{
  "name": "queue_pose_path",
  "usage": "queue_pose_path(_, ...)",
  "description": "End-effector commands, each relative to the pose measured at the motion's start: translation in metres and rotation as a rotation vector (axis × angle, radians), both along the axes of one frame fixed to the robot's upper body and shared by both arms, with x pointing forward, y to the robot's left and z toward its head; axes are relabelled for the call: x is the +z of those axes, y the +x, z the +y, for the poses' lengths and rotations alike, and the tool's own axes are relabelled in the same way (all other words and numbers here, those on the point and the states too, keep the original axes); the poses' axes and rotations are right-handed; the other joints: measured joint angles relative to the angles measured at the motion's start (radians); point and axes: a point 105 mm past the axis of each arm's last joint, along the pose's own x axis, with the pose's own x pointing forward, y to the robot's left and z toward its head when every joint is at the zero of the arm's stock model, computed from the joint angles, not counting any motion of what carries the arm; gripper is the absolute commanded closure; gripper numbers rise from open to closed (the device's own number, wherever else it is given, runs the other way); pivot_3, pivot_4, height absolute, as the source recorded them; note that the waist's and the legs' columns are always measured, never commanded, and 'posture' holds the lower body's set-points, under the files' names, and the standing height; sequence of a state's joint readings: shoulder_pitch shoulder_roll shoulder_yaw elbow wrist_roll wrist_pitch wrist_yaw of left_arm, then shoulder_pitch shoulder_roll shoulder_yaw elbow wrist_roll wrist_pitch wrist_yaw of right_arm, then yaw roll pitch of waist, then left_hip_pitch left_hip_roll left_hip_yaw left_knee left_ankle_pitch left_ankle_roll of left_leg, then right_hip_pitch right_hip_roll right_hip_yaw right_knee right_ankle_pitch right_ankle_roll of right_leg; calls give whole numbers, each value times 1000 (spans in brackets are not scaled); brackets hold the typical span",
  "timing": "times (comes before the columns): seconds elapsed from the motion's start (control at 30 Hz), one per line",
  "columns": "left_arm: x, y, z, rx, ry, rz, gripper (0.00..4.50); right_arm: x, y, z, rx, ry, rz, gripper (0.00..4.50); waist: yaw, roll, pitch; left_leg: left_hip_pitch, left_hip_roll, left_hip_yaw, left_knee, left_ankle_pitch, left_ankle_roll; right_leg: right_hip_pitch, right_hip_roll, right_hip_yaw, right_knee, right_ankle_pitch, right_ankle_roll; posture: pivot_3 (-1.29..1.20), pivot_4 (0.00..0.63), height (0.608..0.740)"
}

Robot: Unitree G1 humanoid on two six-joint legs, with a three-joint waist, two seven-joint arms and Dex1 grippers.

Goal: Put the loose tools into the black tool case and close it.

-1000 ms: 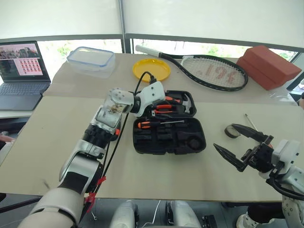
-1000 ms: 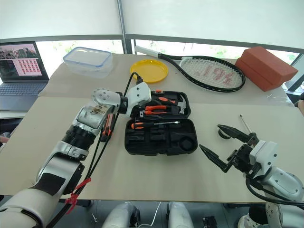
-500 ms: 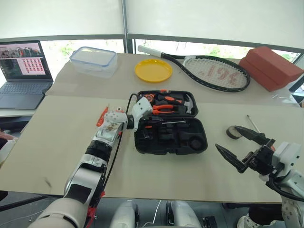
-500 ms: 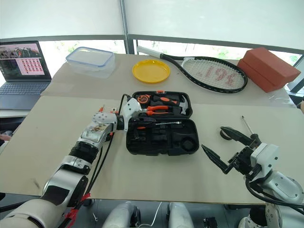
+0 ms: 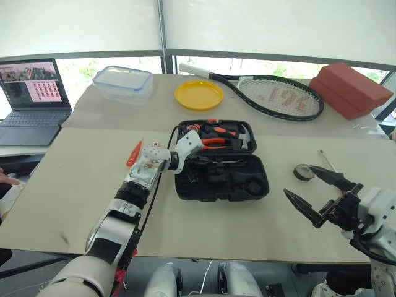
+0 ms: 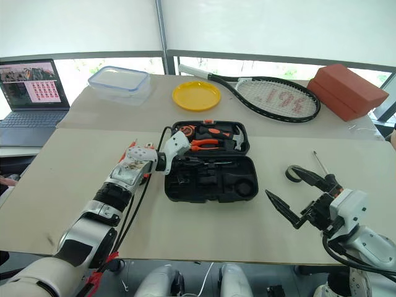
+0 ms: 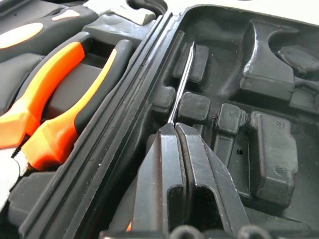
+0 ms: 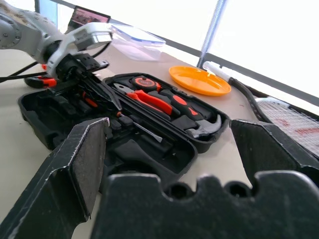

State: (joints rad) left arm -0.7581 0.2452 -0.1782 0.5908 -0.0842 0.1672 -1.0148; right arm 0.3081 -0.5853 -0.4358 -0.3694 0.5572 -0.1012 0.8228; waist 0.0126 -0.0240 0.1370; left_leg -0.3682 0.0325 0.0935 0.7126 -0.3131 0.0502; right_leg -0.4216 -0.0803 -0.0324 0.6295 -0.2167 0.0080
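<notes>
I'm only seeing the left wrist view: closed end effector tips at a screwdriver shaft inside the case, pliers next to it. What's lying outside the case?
Observer: A small dark tape roll lies on the table to the right of the black tool case.
Operator: Anything on the other side?
Observer: Yes, a small orange tool lies on the table left of the case, beside the left arm.
Operator: Where's the right end effector?
Observer: The right end effector is open with nothing between its fingers, hanging close beside the tape roll. I cannot tell whether it touches the roll.
</notes>
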Motion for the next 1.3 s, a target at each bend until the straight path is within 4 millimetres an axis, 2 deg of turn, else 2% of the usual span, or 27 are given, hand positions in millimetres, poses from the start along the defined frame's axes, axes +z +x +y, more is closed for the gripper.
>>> queue_pose_path(0.03,64,-15,22,-60,-260,-236,3916,12,-12,-31,-142,-20,-24,0,-1,0,1,-2,0,0,0,0,0,-2,0,0,0,0,0,0,150,740)
queue_pose_path(0.1,82,-27,38,-79,-320,-294,3422,6,-21,-49,-209,-44,3,0,-1,0,1,-2,1,0,0,1,-1,-3,0,0,0,0,0,0,150,740)
queue_pose_path(0.23,90,-59,83,-137,-261,-362,2007,-10,-44,-99,-422,-65,68,0,-4,2,0,0,2,1,-1,0,-1,-2,1,2,-1,0,-1,0,150,740)
queue_pose_path(0.27,93,-69,96,-130,-281,-378,1925,-20,-51,-113,-497,-72,118,0,-2,4,-2,1,2,1,-2,0,-1,-1,0,3,-1,0,-1,0,150,740)
queue_pose_path(0.3,94,-77,106,-121,-300,-380,1438,-27,-58,-123,-545,-70,149,0,-2,5,-2,2,1,2,-2,0,0,0,0,3,-2,-1,0,0,150,740)
queue_pose_path(0.33,94,-84,114,-110,-308,-380,1281,-32,-64,-129,-574,-68,170,0,-3,5,-2,2,1,3,-2,-1,1,0,-1,4,-1,0,0,0,150,740)
queue_pose_path(0.37,91,-90,120,-95,-304,-363,770,-37,-69,-133,-587,-73,188,0,-2,5,-1,2,1,4,-2,-1,2,0,-1,6,-1,-1,0,0,150,740)
queue_pose_path(0.43,74,-108,135,-66,-262,-316,106,-48,-79,-138,-615,-76,227,0,-2,5,-1,1,2,4,-2,-1,1,-2,-1,6,-1,-1,0,0,150,740)
queue_pose_path(0.53,63,-131,145,-84,-264,-252,16,-54,-84,-142,-641,-63,242,0,-5,6,-1,2,2,5,-3,-1,1,-1,-1,8,-1,-2,-1,0,150,740)
queue_pose_path(0.6,70,-136,143,-83,-327,-218,16,-51,-72,-143,-642,-64,245,0,-2,6,0,3,2,6,-3,-1,1,-2,-1,9,-1,-4,-4,0,150,740)
queue_pose_path(0.67,78,-139,134,-110,-382,-214,16,-41,-52,-139,-586,-76,216,0,-3,5,0,3,2,7,-2,0,2,-1,-1,10,-1,-4,-5,0,150,740)
queue_pose_path(0.77,78,-145,120,-172,-390,-199,16,-24,-21,-131,-467,-105,199,0,-4,6,1,6,1,14,-1,1,5,0,-1,19,-1,-4,1,0,150,740)
queue_pose_path(0.83,73,-148,114,-210,-362,-183,16,-23,15,-140,-444,-164,319,0,-10,5,1,11,1,17,-3,1,5,2,1,22,-1,-4,2,0,150,740)
queue_pose_path(0.9,70,-147,112,-220,-349,-179,16,-20,37,-145,-421,-196,400,0,-21,5,2,12,1,21,-3,1,5,1,2,26,-1,-2,0,0,150,740)
queue_pose_path(0.97,70,-144,113,-214,-350,-190,16,-27,54,-147,-391,-211,529,0,-25,4,3,13,1,21,-4,1,5,1,3,26,-1,1,-6,0,150,740)
queue_pose_path(1.07,73,-141,107,-229,-357,-202,16,-32,78,-151,-397,-282,605,0,-23,2,3,13,1,20,-10,2,4,0,4,25,-3,3,-3,0,150,740)
queue_pose_path(1.13,74,-141,103,-242,-359,-203,16,-36,89,-150,-387,-311,649,0,-22,2,3,13,0,20,-13,2,4,-1,4,24,-4,3,0,0,150,740)
queue_pose_path(1.2,75,-140,101,-244,-362,-204,16,-45,92,-154,-417,-305,741,0,-21,2,3,11,-1,20,-15,3,3,-2,3,24,-5,2,1,0,150,740)
queue_pose_path(1.3,74,-139,100,-246,-360,-202,16,-53,95,-156,-420,-342,789,0,-21,3,3,10,0,20,-15,3,3,-3,3,24,-7,2,2,0,150,740)
